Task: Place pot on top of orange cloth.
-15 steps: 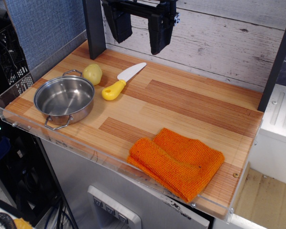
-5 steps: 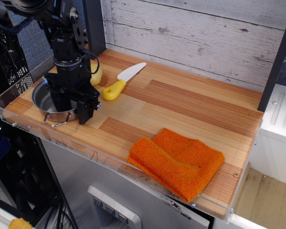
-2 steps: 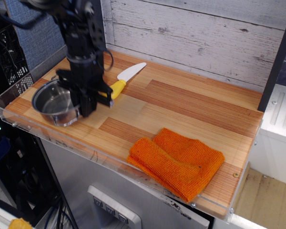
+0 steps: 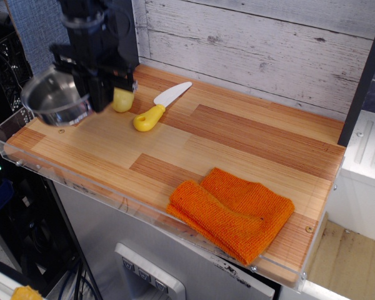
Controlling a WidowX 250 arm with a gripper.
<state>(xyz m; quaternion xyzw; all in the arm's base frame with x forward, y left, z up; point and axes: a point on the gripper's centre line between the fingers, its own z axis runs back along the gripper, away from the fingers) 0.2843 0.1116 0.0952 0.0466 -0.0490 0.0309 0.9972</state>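
Note:
The shiny steel pot (image 4: 53, 99) hangs in the air above the table's left end, lifted clear of the wood. My gripper (image 4: 94, 94) is shut on the pot's right rim and holds it up; its black body covers that side of the pot. The orange cloth (image 4: 232, 211) lies folded at the front right of the table, far from the pot.
A yellow potato (image 4: 122, 100) sits just right of the gripper. A knife with a yellow handle (image 4: 156, 110) lies beside it. A clear plastic lip (image 4: 112, 194) edges the table's front and left. A white plank wall stands behind.
The gripper came down onto the pot, shut on its right rim, and has now lifted it up off the table at the left end.

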